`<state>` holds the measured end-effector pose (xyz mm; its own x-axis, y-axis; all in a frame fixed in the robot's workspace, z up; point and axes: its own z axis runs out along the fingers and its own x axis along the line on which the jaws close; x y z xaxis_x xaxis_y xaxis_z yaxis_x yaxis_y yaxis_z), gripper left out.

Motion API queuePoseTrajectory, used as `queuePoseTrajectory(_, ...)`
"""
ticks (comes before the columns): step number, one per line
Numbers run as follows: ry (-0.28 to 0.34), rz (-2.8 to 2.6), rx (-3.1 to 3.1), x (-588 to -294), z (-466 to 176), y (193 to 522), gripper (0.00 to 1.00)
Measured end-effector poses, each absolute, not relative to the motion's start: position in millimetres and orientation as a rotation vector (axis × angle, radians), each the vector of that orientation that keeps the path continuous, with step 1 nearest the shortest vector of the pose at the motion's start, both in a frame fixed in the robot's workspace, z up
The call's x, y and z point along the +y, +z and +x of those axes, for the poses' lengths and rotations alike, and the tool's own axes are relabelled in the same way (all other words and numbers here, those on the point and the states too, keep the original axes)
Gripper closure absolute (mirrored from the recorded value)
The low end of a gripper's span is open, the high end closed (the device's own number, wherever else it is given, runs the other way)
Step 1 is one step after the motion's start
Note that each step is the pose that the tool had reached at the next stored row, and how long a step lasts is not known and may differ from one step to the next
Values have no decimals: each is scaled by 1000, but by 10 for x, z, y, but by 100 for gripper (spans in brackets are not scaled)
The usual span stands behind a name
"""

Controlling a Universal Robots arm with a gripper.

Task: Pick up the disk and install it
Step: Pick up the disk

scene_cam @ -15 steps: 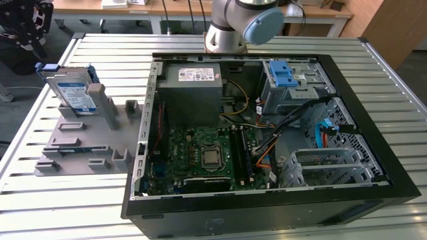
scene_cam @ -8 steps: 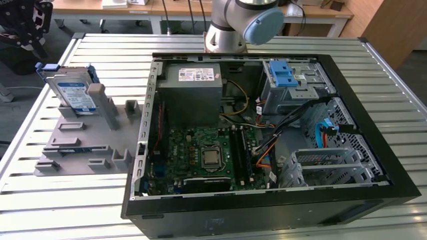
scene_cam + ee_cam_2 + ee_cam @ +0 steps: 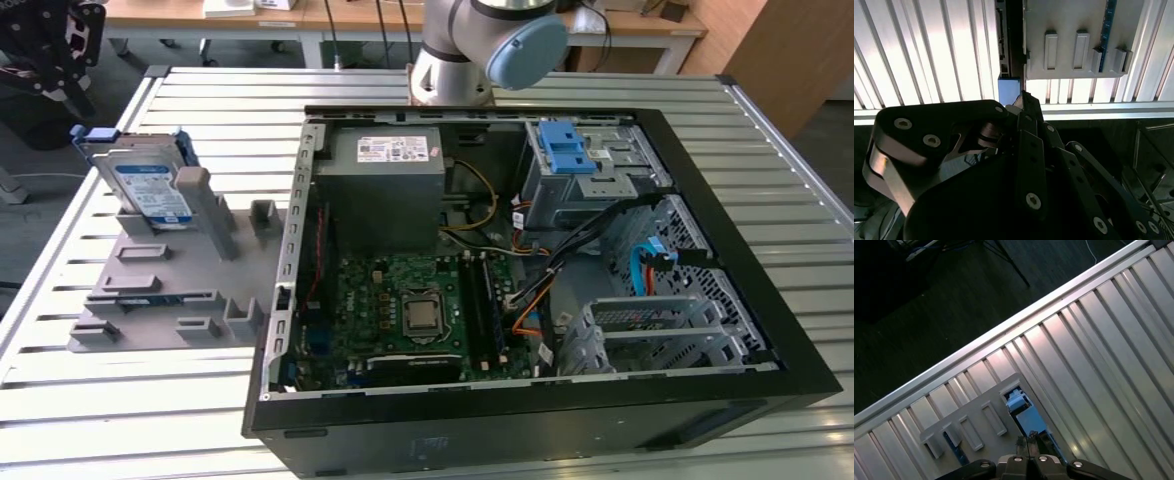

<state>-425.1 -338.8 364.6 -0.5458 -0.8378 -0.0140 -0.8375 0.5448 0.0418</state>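
Slatted aluminium table [image 3: 160, 420], ribs run along the long side. Light wooden desks [image 3: 174, 12] on white legs behind it. Wooden panel [image 3: 787, 55] at the exterior view's far right. Dark grey floor [image 3: 954, 305], white cable [image 3: 1089, 252] lying on it. Overhead light glares off the slats in the second wrist view.

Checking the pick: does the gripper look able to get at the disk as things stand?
Probably yes: the disk stands upright in the grey stand beside the case, nothing covers it, and the gripper hangs close to it.
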Motion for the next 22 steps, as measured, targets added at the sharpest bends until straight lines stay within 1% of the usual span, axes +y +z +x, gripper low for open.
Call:
queuePoseTrajectory(11, -66, 1749, -2596, -3388, -4251, 3612, 89)
queuePoseTrajectory(15, -53, 1810, -2567, -3388, -4251, 3593, 89)
queuePoseTrajectory(16, -51, 1823, -2561, -3388, -4251, 3585, 83)
queuePoseTrajectory(17, -50, 1835, -2554, -3388, -4251, 3578, 83)
queuePoseTrajectory(18, -48, 1847, -2547, -3388, -4251, 3569, 77)
queuePoseTrajectory(19, -48, 1857, -2540, -3388, -4251, 3558, 77)
queuePoseTrajectory(20, -47, 1869, -2532, -3388, -4251, 3544, 65)
queuePoseTrajectory(21, -46, 1881, -2524, -3388, -4251, 3533, 65)
queuePoseTrajectory(22, -45, 1891, -2518, -3388, -4251, 3523, 59)
